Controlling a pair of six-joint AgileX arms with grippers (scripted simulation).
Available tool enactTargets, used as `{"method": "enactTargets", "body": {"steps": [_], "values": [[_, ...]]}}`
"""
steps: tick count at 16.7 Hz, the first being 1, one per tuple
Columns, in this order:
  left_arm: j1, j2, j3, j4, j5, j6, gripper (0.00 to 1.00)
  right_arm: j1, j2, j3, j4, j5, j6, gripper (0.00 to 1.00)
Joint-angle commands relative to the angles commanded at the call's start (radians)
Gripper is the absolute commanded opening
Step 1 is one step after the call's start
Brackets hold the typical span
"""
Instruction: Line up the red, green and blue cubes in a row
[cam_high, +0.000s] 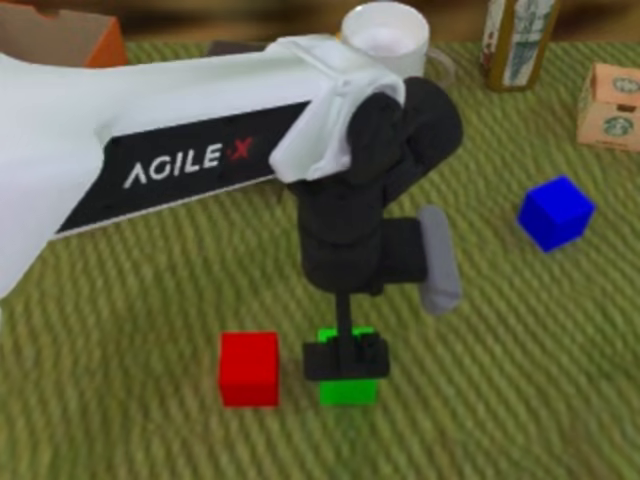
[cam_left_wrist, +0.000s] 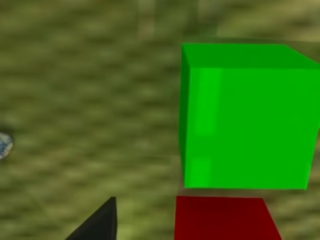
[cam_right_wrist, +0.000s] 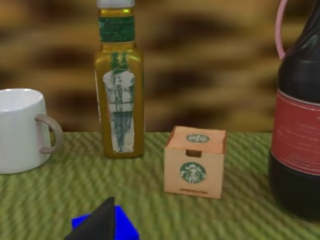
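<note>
Two cubes adjacent, red cube (cam_high: 249, 368), green cube (cam_high: 348, 385) under left end effector (cam_high: 346, 358), grip unclear

The green woven table (cam_high: 120, 420) carries red cube (cam_high: 248, 368), green cube (cam_high: 347, 388), blue cube (cam_high: 556, 212), mug (cam_high: 385, 38), carton (cam_high: 612, 106).

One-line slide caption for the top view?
Left gripper over green cube beside red cube; blue cube apart at right.

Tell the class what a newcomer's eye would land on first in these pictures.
The big white left arm sweeps across the table from the top view's left, its black hand down over the green cube near the front edge. A red cube sits just left of the green one, with a small gap. The blue cube lies alone, far to the right.
</note>
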Motion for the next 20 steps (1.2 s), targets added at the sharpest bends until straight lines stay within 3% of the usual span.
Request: {"method": "enactTargets", "body": {"steps": [5,9,13,20], "values": [[0.0,-0.005,-0.01,0.007,0.0,-0.003,1.0,0.002,0.01,0.01,-0.007,-0.001,-0.002,1.0],[0.069,-0.129,-0.121,0.079,-0.006,-0.05,1.0,0.019,0.154,0.153,-0.105,-0.004,-0.024,1.0],[0.196,-0.406,-0.344,0.225,-0.013,-0.141,1.0,0.044,0.467,0.447,-0.287,-0.003,-0.066,1.0],[0.488,-1.114,-0.912,0.578,-0.027,-0.374,1.0,0.1,1.281,1.109,-0.713,0.002,-0.163,1.0]]}}
